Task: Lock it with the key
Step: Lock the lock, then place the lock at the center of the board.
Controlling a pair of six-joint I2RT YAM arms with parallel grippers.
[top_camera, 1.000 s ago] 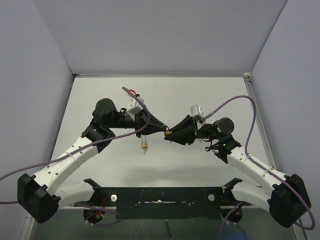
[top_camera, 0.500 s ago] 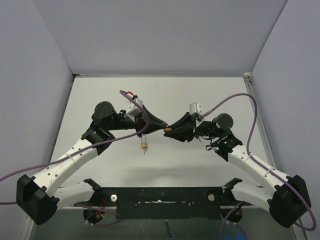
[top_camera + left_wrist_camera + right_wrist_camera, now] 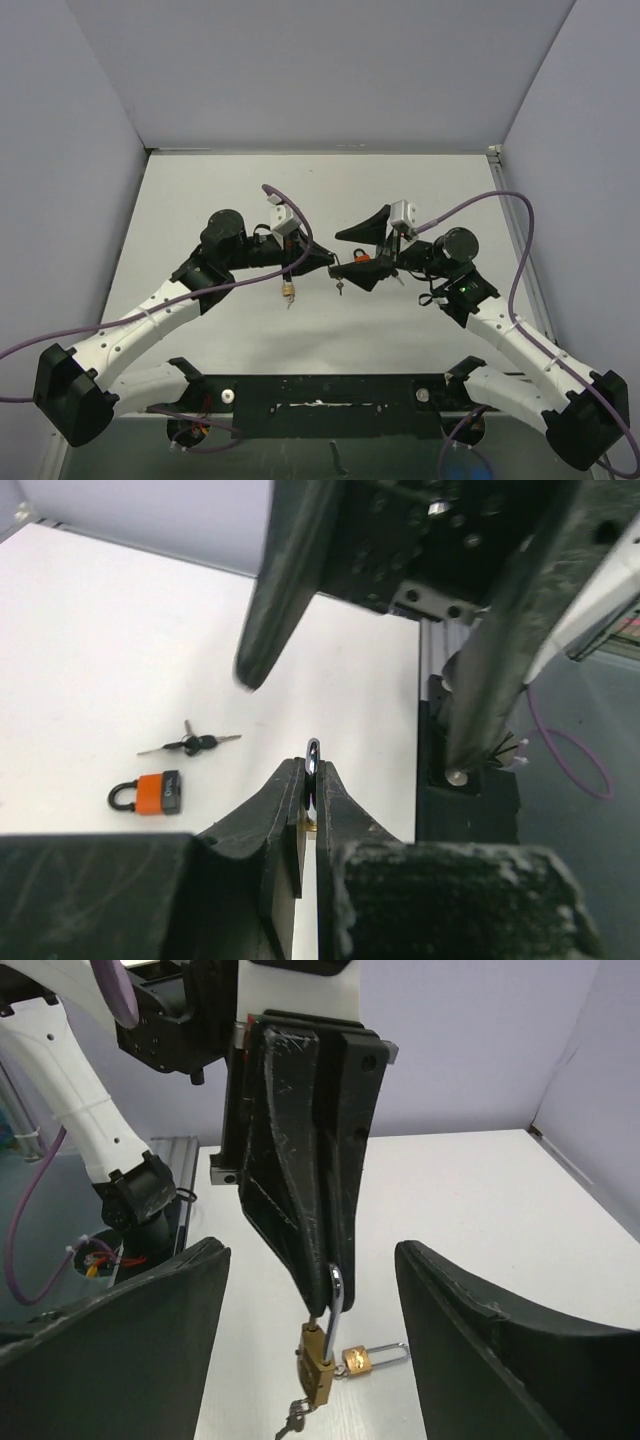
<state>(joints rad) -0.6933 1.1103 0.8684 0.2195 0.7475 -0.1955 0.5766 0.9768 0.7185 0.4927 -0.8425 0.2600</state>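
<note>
Right fingers [image 3: 120, 1330] now spread wide, left fingers [image 3: 300, 1190] pinching brass padlock [image 3: 317, 1365] shackle

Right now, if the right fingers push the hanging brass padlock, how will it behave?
The brass padlock hangs free below the left fingers, pinched only at its shackle, so a push would probably swing it. It looks like solid metal, so likely stiff and heavy for its size.
</note>
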